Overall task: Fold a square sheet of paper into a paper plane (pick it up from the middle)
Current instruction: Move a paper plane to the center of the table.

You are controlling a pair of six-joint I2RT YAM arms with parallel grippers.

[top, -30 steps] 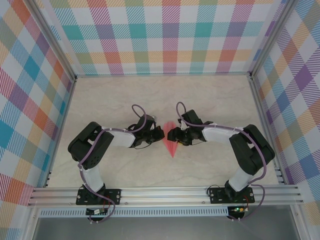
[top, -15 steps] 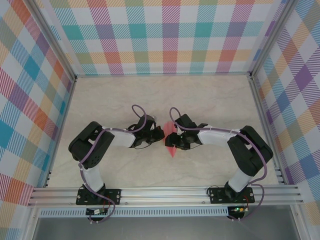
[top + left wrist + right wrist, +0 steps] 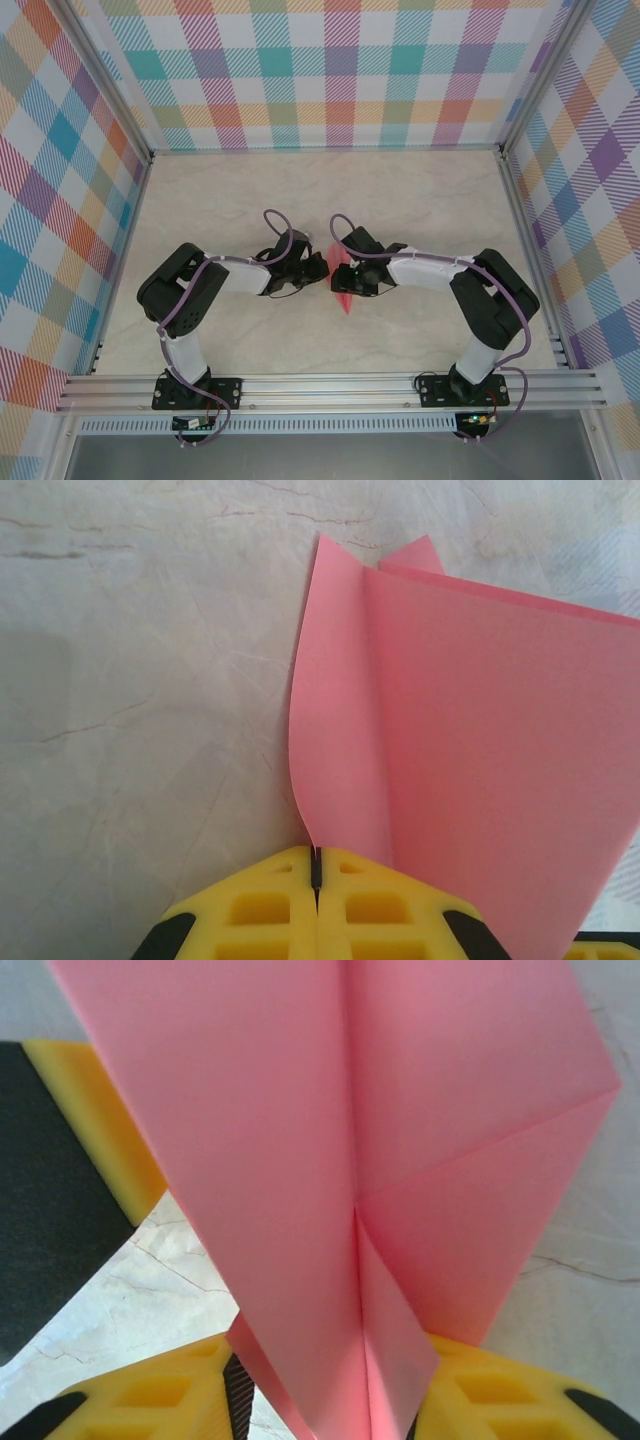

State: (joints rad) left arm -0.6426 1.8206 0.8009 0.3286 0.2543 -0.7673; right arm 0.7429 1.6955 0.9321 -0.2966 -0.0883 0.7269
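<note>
At the near edge of the table (image 3: pixel 420 200), both arms rise from their bases, elbows splayed outward; forearms angle inward to meet mid-table. Farther in, the left gripper (image 3: pixel 316 865) is pinched on one flap of the paper plane (image 3: pixel 470 730); the right gripper (image 3: pixel 330 1400) straddles its centre folds, jaws partly apart.

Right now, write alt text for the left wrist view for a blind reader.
The left claw, yellow-padded, is shut on an edge of the folded pink paper, whose layers spread out ahead of it over the pale marbled table.
</note>
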